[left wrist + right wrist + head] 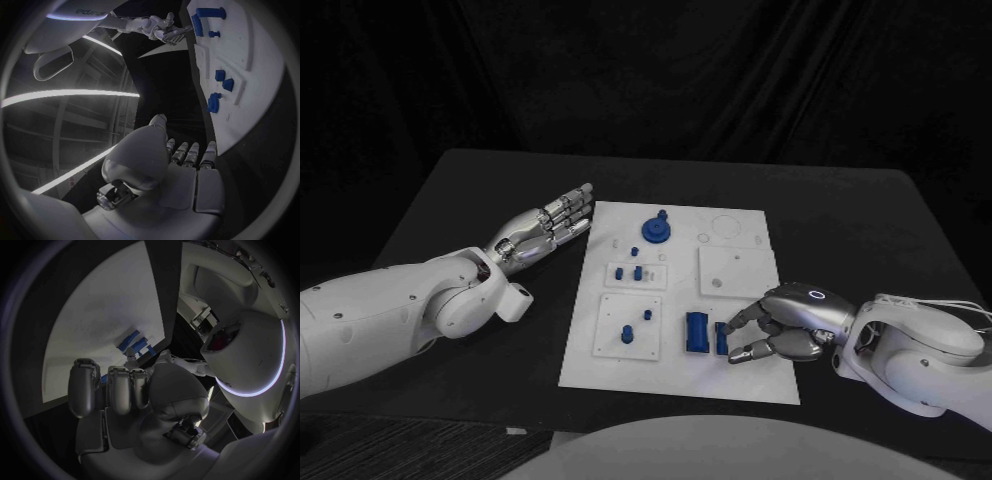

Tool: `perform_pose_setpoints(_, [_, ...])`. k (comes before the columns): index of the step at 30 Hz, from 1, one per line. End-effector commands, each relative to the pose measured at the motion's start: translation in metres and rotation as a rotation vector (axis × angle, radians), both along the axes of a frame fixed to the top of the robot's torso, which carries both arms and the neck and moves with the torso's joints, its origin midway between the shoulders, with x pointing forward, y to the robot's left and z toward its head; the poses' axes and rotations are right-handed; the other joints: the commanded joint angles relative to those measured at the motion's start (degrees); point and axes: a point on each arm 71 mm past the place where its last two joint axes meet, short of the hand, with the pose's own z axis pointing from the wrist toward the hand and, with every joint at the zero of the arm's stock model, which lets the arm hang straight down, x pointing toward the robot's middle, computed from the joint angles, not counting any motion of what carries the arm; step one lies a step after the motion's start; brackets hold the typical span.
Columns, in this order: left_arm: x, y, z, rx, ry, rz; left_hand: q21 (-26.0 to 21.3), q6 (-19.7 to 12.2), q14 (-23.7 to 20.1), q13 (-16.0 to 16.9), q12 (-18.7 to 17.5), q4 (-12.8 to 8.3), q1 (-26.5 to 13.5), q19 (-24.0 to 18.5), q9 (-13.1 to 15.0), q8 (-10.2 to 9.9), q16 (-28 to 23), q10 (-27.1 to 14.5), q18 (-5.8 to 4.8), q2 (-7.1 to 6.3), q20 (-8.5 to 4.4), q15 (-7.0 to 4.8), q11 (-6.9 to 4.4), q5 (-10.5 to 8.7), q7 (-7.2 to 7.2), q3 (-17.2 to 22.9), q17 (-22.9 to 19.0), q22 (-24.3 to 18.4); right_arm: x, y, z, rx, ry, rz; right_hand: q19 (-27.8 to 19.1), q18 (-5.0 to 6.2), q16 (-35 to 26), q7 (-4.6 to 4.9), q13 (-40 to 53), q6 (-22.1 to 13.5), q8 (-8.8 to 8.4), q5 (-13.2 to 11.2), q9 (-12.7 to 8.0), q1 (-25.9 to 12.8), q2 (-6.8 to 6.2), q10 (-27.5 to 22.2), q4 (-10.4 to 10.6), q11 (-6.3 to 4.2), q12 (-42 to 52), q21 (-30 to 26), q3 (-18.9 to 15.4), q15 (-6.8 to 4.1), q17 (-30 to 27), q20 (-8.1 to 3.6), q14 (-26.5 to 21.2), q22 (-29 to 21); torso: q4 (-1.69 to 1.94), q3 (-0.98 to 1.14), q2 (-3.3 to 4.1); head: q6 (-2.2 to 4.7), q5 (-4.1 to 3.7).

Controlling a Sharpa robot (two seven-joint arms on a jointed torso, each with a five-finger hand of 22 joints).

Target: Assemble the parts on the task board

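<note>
The white task board (733,290) lies mid-table. On it are a round blue part (653,230), two small blue pegs (629,271), two small blue pieces (636,326), a wide blue block (694,332) and a narrow blue block (721,338). My right hand (783,325) is curled at the board's right edge and does not hold the narrow block, which still lies on the board. From the left wrist, that hand (159,27) sits beside the same block (196,24). My left hand (548,228) is held open in the air with fingers together, left of the board, holding nothing.
Bare black table runs beyond the board's far edge, and its front edge is close below the board. The board's upper right holds shallow white recesses (730,268). The left wrist view shows the board (250,75) at a slant beside my left hand (181,170).
</note>
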Motion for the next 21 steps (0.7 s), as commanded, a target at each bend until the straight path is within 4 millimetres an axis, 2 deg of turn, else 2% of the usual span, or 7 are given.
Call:
perform_pose_setpoints(1, [-0.001, -0.002, 0.001, -0.013, -0.005, -0.009, 0.0, 0.0, 0.0, -0.1, -0.2, -0.3, 0.5, -0.1, 0.1, 0.4, -0.2, -0.1, 1.02, -0.10, 0.48, 0.52, 0.44, 0.23, 0.37, 0.1, -0.1, 0.1, -0.001, 0.001, -0.002, -0.020, -0.016, 0.015, 2.3, -0.58, 0.2, -0.02, 15.1, -0.7, -0.32, 0.3, -0.1, 1.0, -0.04, 5.9, 0.0, -0.45, -0.3, 0.2, 0.0, -0.30, 6.8, -0.48, 4.6, 12.4, -0.01, 0.02, 0.01, 0.00, -0.04])
perform_pose_setpoints(9, [-0.001, -0.002, 0.000, -0.012, -0.004, -0.009, 0.0, 0.1, 0.0, -0.1, -0.2, -0.4, 0.6, -0.1, 0.1, 0.4, -0.2, -0.1, 1.02, -0.10, 0.49, 0.53, 0.44, 0.28, 0.42, 0.1, -0.1, 0.1, 0.002, -0.001, 0.004, 0.021, -0.092, -0.039, 2.3, -0.59, 0.2, 0.34, 15.1, -0.8, -0.21, 0.6, -0.1, 1.4, -0.12, 5.9, 0.2, -0.32, -0.3, 0.3, 0.1, -0.29, 6.8, -0.49, 4.6, 12.4, -0.03, 0.00, 0.01, 0.00, -0.03])
perform_pose_setpoints(16, [0.000, -0.002, 0.000, -0.011, -0.003, -0.010, 0.0, 0.1, 0.0, -0.1, -0.2, -0.4, 0.6, -0.1, 0.1, 0.4, -0.2, -0.1, 1.02, -0.10, 0.49, 0.53, 0.44, 0.28, 0.42, 0.1, -0.1, 0.1, 0.002, -0.002, 0.010, 0.071, -0.155, -0.052, 2.4, -0.66, 0.2, 0.71, 15.1, 1.5, 0.79, 0.9, 0.3, 1.3, -0.25, 5.9, 0.5, 0.05, -0.3, 0.5, 0.0, -0.03, 7.1, -0.33, 4.6, 12.5, 0.01, 0.01, -0.01, 0.00, -0.03])
perform_pose_setpoints(21, [0.000, -0.002, 0.000, -0.010, -0.001, -0.010, 0.0, 0.1, 0.0, -0.1, -0.2, -0.4, 0.6, -0.1, 0.1, 0.4, -0.2, -0.1, 1.02, -0.09, 0.51, 0.53, 0.45, 0.34, 0.46, 0.2, -0.1, 0.1, 0.003, -0.003, 0.010, 0.075, -0.164, -0.062, 2.4, -0.65, 0.3, 0.75, 15.1, 1.7, 0.88, 0.8, 0.3, 1.2, -0.23, 5.9, 0.5, 0.06, -0.3, 0.5, 0.0, -0.01, 7.1, -0.31, 4.6, 12.5, 0.00, 0.00, -0.01, 0.00, -0.08])
